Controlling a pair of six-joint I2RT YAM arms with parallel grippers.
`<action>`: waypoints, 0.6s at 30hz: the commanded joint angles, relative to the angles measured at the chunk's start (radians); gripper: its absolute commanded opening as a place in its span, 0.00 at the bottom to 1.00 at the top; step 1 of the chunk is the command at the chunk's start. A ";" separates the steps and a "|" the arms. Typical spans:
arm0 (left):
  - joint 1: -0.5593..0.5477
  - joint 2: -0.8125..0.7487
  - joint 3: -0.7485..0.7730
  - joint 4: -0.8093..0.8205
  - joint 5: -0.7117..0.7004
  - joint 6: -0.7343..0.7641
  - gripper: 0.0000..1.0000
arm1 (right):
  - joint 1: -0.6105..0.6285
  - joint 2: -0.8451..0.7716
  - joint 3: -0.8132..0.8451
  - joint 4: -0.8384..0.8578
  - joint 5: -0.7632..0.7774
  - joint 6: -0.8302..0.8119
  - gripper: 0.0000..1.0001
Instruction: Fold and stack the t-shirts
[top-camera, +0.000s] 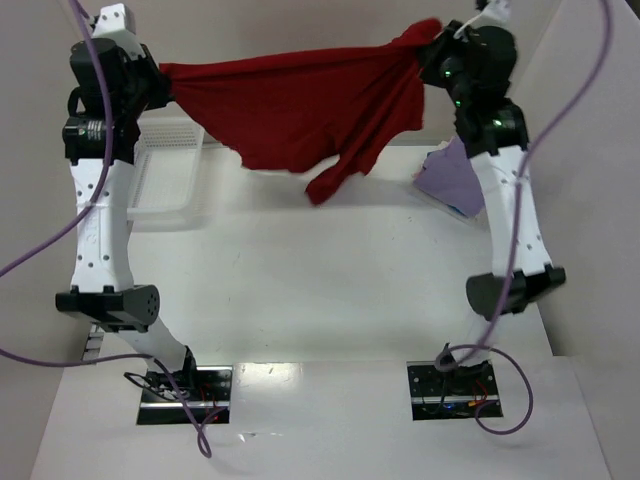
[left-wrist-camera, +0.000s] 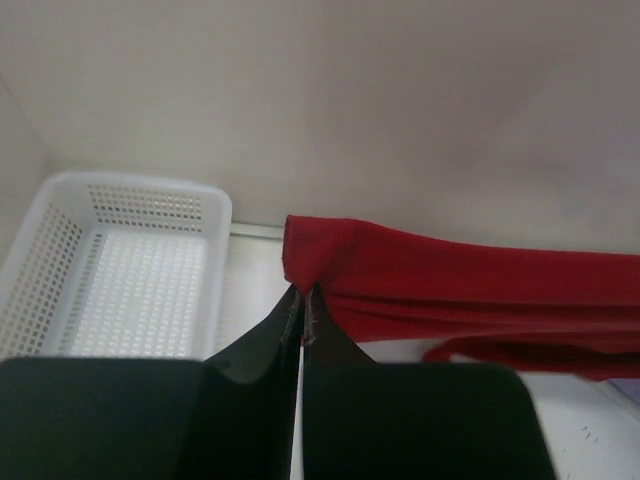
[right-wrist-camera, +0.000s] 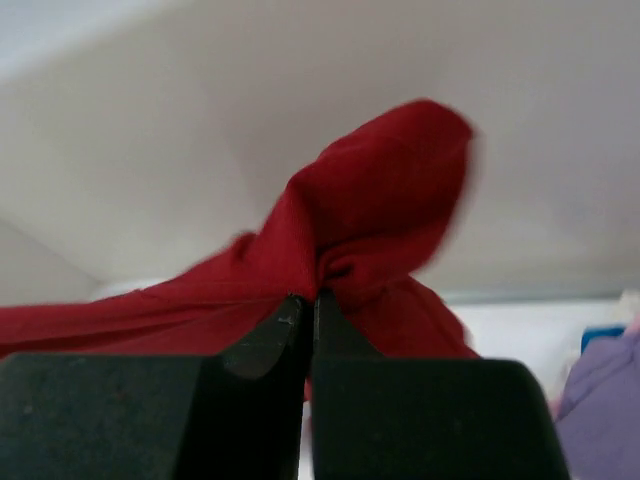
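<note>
At eleven o'clock in the overhead view, left claw (top-camera: 165, 80) clamped tight on one corner of the dark red t-shirt (top-camera: 300, 105), above the white mesh basket (top-camera: 165, 185). Strung mid-air from there across twelve o'clock, well clear of the worktop (top-camera: 320, 290), one sleeve dangling at centre, likely spread out for laying flat before folding. At one o'clock, right claw (top-camera: 437, 52) pinched shut on the opposite, bunched corner. Below it, toward three o'clock, folded lavender t-shirt (top-camera: 448, 175) resting on the worktop, blue edge (top-camera: 463, 210) peeking out beneath. Only from the wrist cameras: cloth nipped right at the fingertips (left-wrist-camera: 290, 310) on both sides. Only from overhead: the full span and sag.
</note>
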 joint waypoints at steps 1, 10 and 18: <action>0.028 -0.095 0.038 -0.009 -0.132 0.036 0.00 | -0.008 -0.154 -0.046 -0.005 0.114 -0.056 0.00; 0.028 -0.213 0.029 -0.009 -0.195 0.047 0.00 | -0.008 -0.317 -0.184 0.011 0.125 -0.074 0.00; 0.028 -0.278 -0.046 0.009 -0.184 0.047 0.00 | -0.008 -0.408 -0.336 0.012 0.144 -0.074 0.00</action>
